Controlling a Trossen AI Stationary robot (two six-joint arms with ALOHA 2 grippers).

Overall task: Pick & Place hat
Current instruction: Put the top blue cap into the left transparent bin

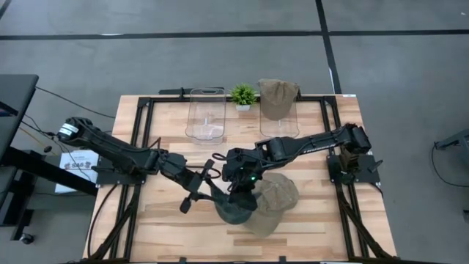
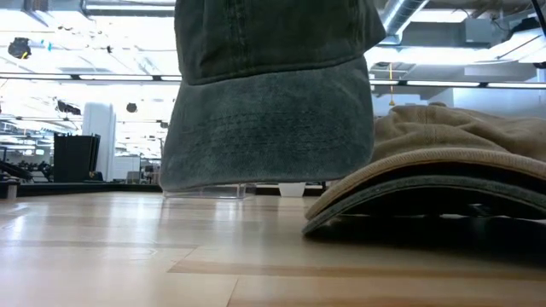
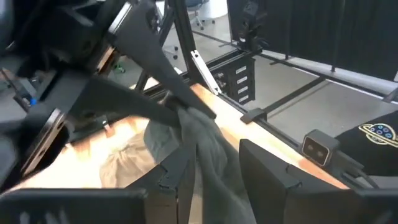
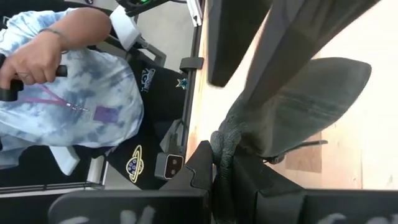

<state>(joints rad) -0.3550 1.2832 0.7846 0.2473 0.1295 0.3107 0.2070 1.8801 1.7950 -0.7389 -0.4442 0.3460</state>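
A dark grey-green hat (image 1: pixel 234 211) hangs near the table's front middle, with my right gripper (image 4: pixel 221 168) shut on it from above. In the low view its brim (image 2: pixel 264 136) points down, close over the wood. My left gripper (image 3: pixel 217 180) comes in from the left, and its fingers stand apart on either side of the hat's hanging cloth (image 3: pixel 208 146). A tan hat (image 1: pixel 277 196) lies on its brim right beside the dark one. Another tan hat (image 1: pixel 278 95) sits on top of a clear container at the back. My right gripper pinches a bunched fold of the dark hat's crown cloth (image 4: pixel 219 144) between its two fingers, slanting down from the table's right. The hat hangs below the fingers with its brim (image 4: pixel 314 93) lowest; whether the brim touches the table I cannot tell. My left gripper has the cloth between its open fingers; I cannot tell whether a finger (image 3: pixel 180 180) touches it.
A second clear container (image 1: pixel 206 114) and a small green plant (image 1: pixel 243 94) stand at the back middle. Black frame rails (image 1: pixel 139 132) run along the table's sides. A person in a tie-dye shirt (image 4: pixel 68 106) sits beyond the table's edge.
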